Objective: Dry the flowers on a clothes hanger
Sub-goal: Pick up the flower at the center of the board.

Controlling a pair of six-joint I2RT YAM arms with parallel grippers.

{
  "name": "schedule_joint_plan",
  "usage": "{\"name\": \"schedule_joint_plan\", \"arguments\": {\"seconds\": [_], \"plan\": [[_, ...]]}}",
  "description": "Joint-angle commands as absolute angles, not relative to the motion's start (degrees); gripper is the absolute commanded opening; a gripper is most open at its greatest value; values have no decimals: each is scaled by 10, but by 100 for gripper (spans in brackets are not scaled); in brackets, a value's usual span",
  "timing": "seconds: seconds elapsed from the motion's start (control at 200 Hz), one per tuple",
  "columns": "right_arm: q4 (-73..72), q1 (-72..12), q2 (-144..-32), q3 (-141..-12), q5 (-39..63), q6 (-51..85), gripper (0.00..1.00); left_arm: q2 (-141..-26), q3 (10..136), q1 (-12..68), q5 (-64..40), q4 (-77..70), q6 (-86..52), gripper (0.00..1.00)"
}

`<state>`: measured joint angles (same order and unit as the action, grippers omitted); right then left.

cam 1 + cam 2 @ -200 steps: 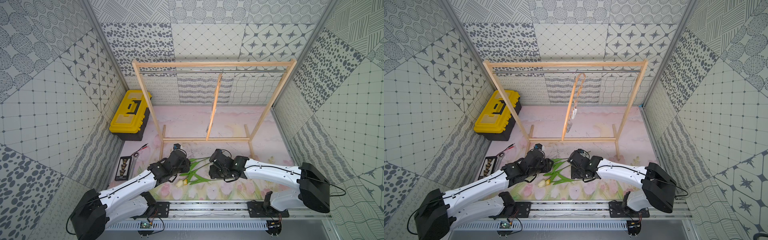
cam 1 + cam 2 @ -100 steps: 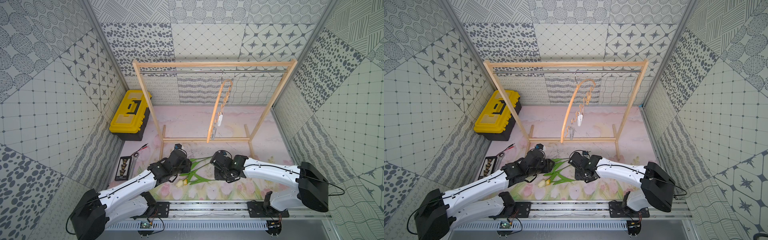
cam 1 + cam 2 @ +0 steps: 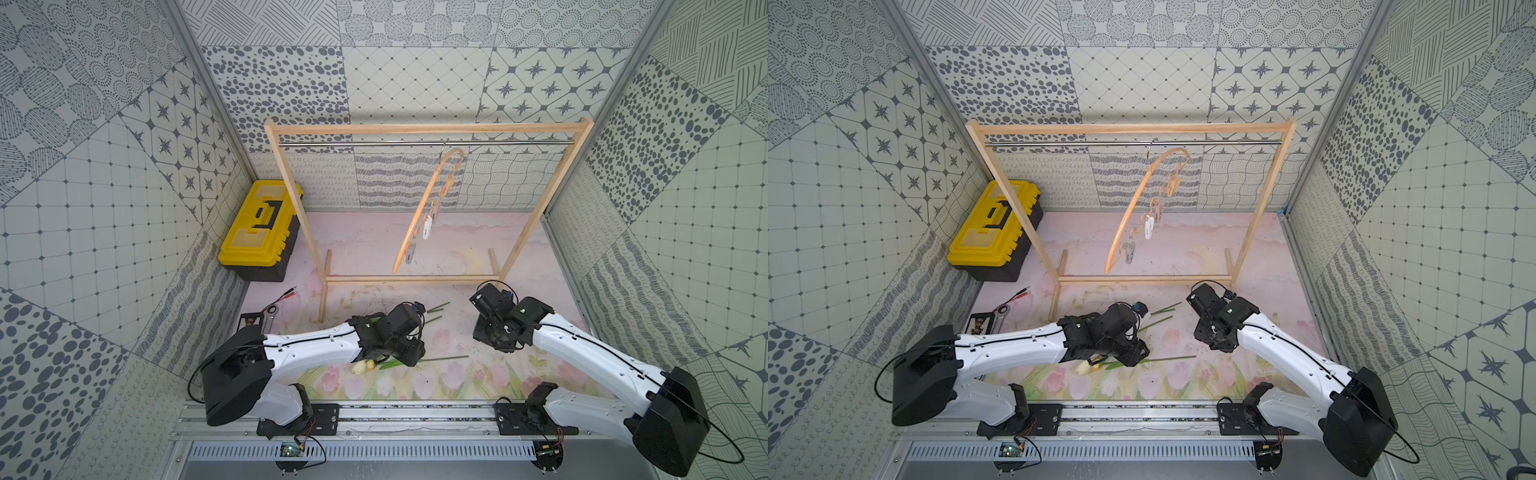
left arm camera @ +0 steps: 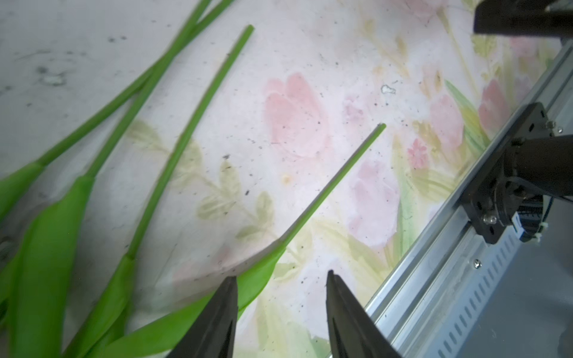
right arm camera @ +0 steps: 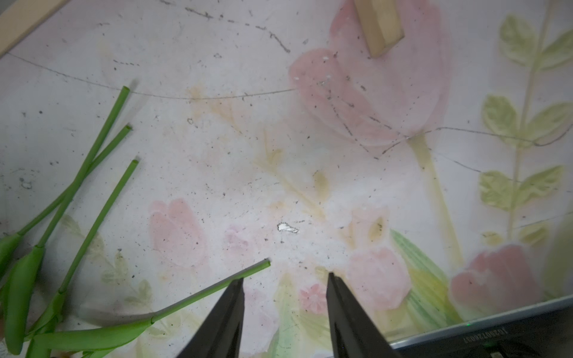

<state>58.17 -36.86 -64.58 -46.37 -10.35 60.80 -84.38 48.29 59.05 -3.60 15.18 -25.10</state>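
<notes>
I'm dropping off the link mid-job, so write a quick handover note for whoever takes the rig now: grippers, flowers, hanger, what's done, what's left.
The left gripper is open and empty, low over a tulip leaf.
The right gripper is open and empty, beside a stem's cut end.
The flowers all lie on the mat by the left arm; none is held.
The clothes hanger hangs on the steel rod, its clips empty.
Done: hanger hung.
Left: lift each flower and clip it on.
</notes>
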Motion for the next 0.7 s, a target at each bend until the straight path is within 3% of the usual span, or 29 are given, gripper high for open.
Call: {"name": "schedule_joint_plan", "arguments": {"seconds": [0.0,0.08,0.305,0.695], "plan": [[595,-346,-621,-467,-96,586,49,-936,554,625,-90,142,-104,44],[593,-339,-611,-467,-92,583,49,-975,589,629,-84,169,-75,37],[574,-331,-599,-444,-79,578,49,-1058,645,640,-69,238,-1,34],[556,-330,-579,-431,-65,580,49,-1092,656,640,-37,235,0,24]]}}
